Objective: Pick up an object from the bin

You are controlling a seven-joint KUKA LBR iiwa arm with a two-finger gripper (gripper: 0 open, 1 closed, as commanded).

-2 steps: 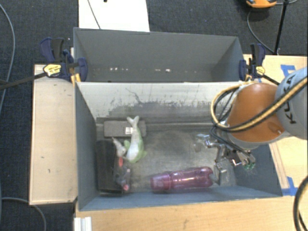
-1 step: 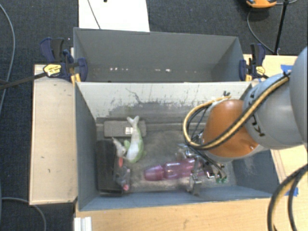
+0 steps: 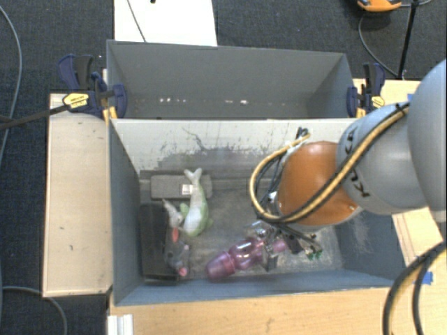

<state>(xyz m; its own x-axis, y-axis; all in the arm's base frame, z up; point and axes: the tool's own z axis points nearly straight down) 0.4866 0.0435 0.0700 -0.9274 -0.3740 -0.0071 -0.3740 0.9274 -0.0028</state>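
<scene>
Low over the bin's front edge, toward its right corner, the gripper (image 3: pixel 283 246) is seen down among the things, under the orange wrist cover (image 3: pixel 311 190) of the arm (image 3: pixel 398 159). Its tip is set against the right end of a purple see-through piece (image 3: pixel 230 260), bottle-like in shape, which lies flat along the front wall. Whether that piece is actually gripped cannot be told, since the tip is masked by the cover and the cables (image 3: pixel 272 180). Whether the gripper is spread or closed cannot be told either.

The task is judged as not done. Nothing is seen lifted off the floor of the bin (image 3: pixel 129 208), and every thing rests there. The reach down appears to be made. The closing, if it is not made, and the lift out are left.

The contents are counted by size:
- One black flat block (image 3: pixel 154 250) is laid along the left wall, at the front left corner.
- One grey block (image 3: pixel 167 185) is set behind it, toward the back wall.
- One green and white toy (image 3: pixel 195 208), long and curved, is laid from the grey block toward the middle of the floor.
- One purple piece is counted, as told.
- One small grey and pink bit (image 3: pixel 178 257) is lodged between the black block and the purple piece, near the front wall.

Five things in all are made out. Anything under the cover is hidden.
</scene>
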